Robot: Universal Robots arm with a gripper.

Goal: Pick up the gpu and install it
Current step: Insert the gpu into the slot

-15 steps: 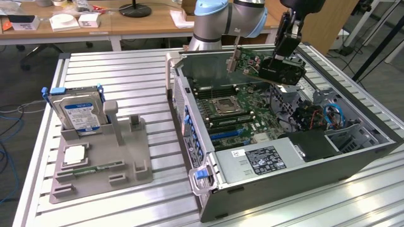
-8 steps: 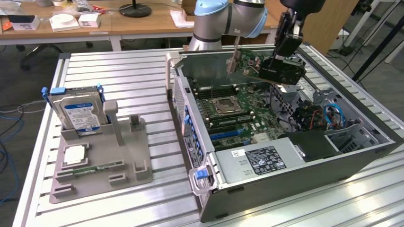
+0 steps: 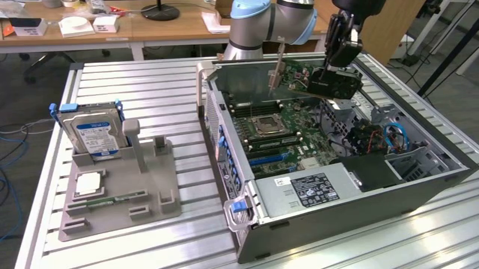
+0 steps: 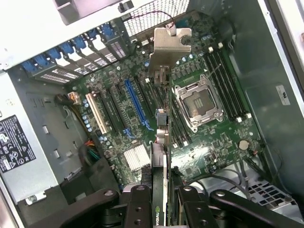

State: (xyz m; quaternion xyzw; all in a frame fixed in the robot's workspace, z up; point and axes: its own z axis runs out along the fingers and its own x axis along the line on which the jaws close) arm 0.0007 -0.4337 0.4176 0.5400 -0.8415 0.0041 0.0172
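Observation:
The gpu (image 3: 318, 78) hangs on edge above the open computer case (image 3: 419, 185), its silver bracket (image 3: 277, 67) pointing toward the exterior view's left. My gripper (image 3: 335, 68) is shut on the card's dark body from above. In the wrist view the gpu (image 4: 163, 142) appears edge-on between my two fingers (image 4: 137, 209), with the bracket (image 4: 171, 45) at its far end. The card floats over the motherboard (image 4: 223, 137), between the blue slot (image 4: 133, 104) and the processor socket (image 4: 197, 102), clear of the board.
A grey parts holder (image 3: 150, 179) at the exterior view's left carries a silver hard drive (image 3: 93, 134) and a green memory stick (image 3: 112, 199). Inside the case, the power supply (image 3: 307, 188) and cables (image 3: 393, 137) sit near the front. The case walls rise around the motherboard.

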